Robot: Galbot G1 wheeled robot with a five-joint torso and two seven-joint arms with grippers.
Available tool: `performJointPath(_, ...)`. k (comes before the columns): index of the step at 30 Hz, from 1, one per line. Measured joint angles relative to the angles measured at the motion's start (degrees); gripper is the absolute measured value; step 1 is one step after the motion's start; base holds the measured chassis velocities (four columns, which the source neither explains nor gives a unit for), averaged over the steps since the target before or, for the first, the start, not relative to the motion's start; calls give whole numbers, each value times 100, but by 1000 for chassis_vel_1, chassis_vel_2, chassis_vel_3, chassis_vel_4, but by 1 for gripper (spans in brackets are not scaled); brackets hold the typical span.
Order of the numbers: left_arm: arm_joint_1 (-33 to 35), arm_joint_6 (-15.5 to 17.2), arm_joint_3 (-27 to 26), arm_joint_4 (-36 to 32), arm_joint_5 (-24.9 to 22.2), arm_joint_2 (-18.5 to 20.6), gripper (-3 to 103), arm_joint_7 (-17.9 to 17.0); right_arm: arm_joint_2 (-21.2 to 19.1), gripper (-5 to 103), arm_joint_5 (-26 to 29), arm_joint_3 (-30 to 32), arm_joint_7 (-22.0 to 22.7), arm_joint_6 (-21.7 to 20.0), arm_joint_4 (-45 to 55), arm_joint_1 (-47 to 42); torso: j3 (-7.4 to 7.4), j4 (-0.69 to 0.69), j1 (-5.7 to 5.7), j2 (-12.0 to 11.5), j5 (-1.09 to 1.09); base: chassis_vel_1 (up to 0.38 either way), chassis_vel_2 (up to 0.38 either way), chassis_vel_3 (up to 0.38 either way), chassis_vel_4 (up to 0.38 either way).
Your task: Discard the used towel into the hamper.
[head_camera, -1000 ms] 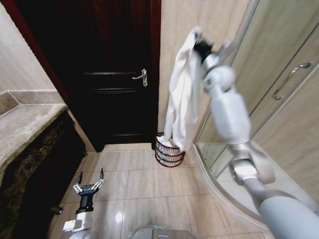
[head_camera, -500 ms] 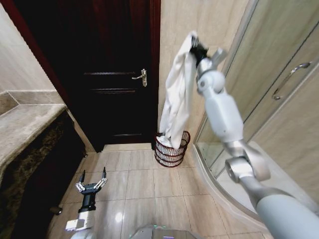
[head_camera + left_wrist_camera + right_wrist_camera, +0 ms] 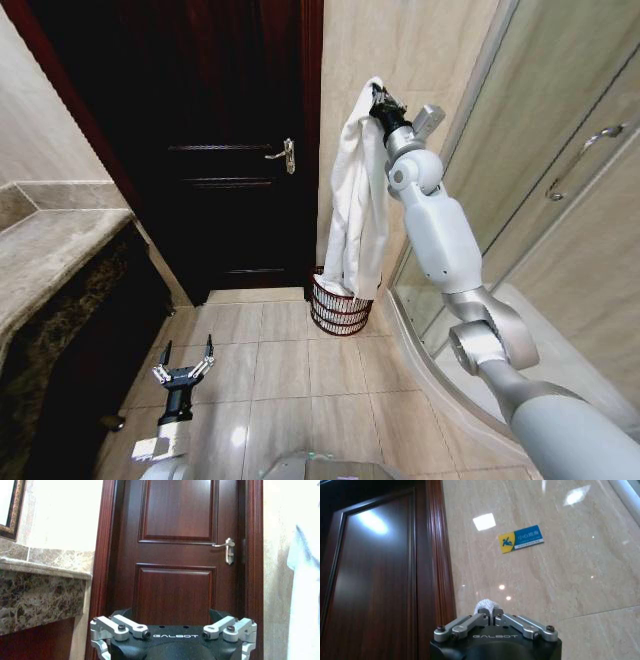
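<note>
A long white towel hangs straight down from my right gripper, which is raised high against the beige wall and shut on the towel's top corner. In the right wrist view a small tuft of towel pokes out between the closed fingertips. The towel's lower end dangles into the hamper, a small dark reddish-brown wire basket on the floor beside the door frame. My left gripper hangs low near the floor at the left, open and holding nothing. The left wrist view catches the towel's edge.
A dark wooden door with a metal handle stands left of the hamper. A marble counter runs along the left. Glass shower panels and their curved floor rail bound the right. Tiled floor lies between.
My right arm has barely moved; the towel now hangs straighter, with its end inside the hamper. The left arm has barely moved.
</note>
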Motion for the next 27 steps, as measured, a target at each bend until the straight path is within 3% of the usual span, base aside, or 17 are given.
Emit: performJointPath(27, -41, 79, -29, 16, -124, 174, 100, 78, -215, 2, -75, 119, 125, -250, 230, 43, -1, -1, 0, 0, 1, 0, 0, 0, 0)
